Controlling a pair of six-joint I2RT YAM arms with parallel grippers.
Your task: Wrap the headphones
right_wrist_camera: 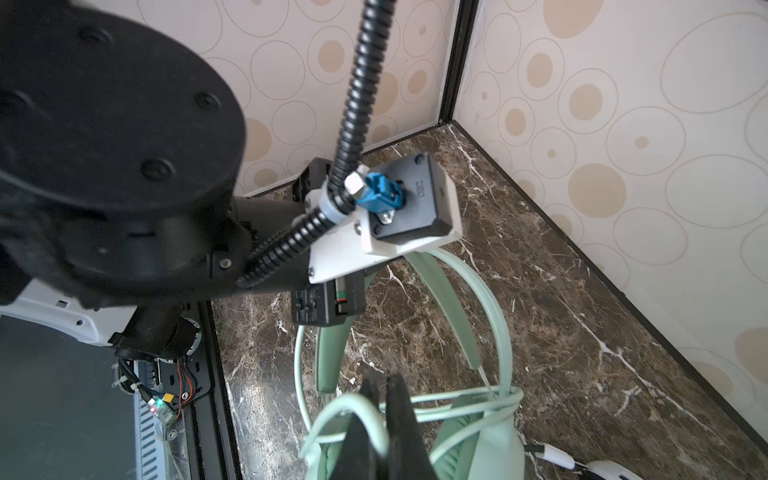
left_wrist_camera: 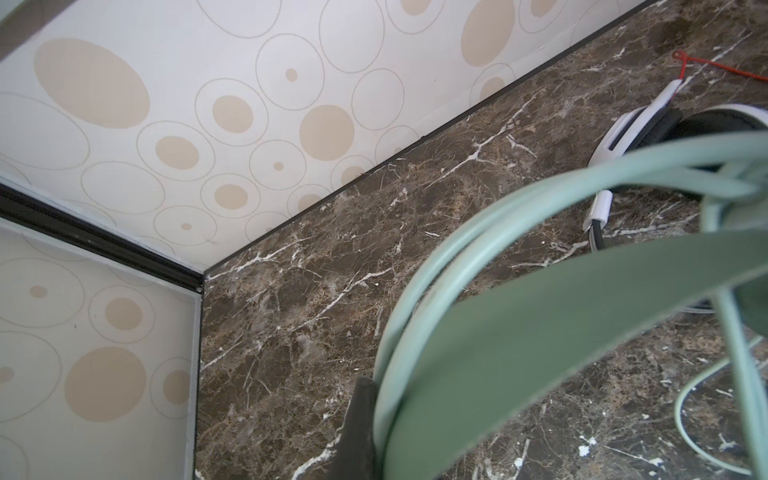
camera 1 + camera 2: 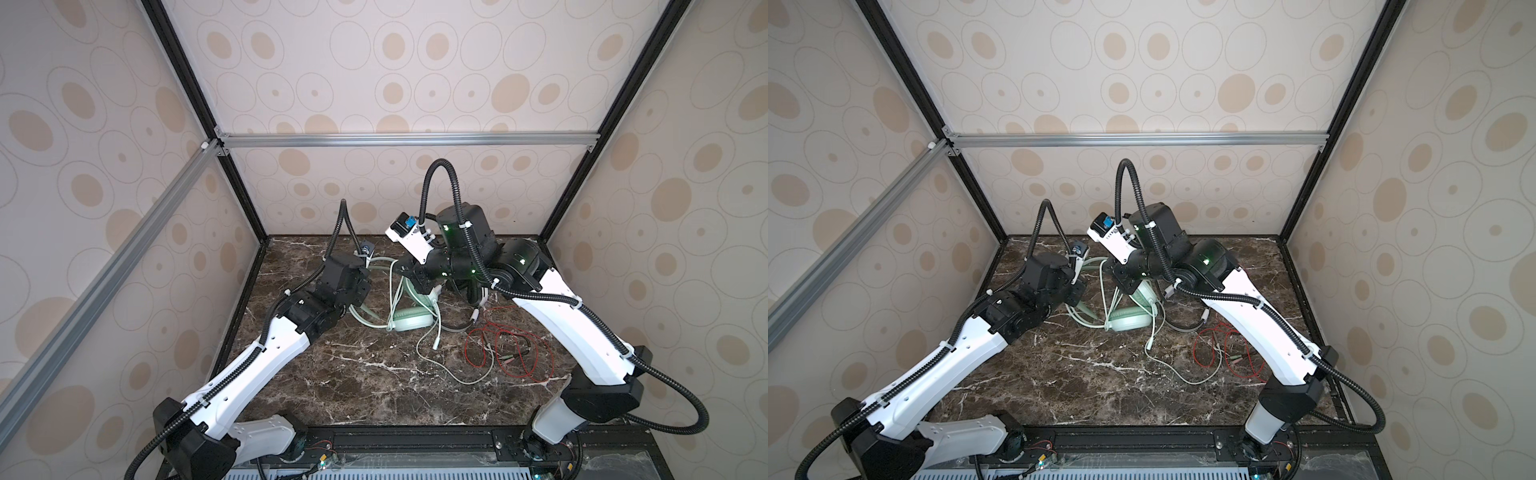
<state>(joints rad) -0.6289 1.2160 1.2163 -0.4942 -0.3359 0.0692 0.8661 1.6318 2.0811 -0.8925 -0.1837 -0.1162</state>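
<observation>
Read the table as a clock in the top views, 12 = back wall. The mint-green plastic over-ear headphones sit just off centre toward 12 on the dark brown marble tabletop.

Your left gripper comes in from 9 and is clamped on the flat mint-green headband. In the left wrist view one dark finger presses the band's edge; the other is hidden behind it. Prob. reason: it anchors the frame so the pair can't spin or slide while cable goes round.

Your right gripper reaches across from 3, jaws closed w/ barely a slit. It looks to pinch the pale green-white round cable just beside the padded mint ear cup. A few turns lie across the cup and the band's legs, so I judge the wrap partway done. The rest of that cable trails loose toward 5, w/ its white plug end lying free. That slack is what's left to wind.

The white-and-black headphones w/ grey band lie at approx. 2–3, mostly under your right arm in the top views, no gripper on them. Their thin red cable sprawls in loose loops at 4 in both top views, unwrapped. The pale tail runs right by those loops, so a wide swing could snag them.
</observation>
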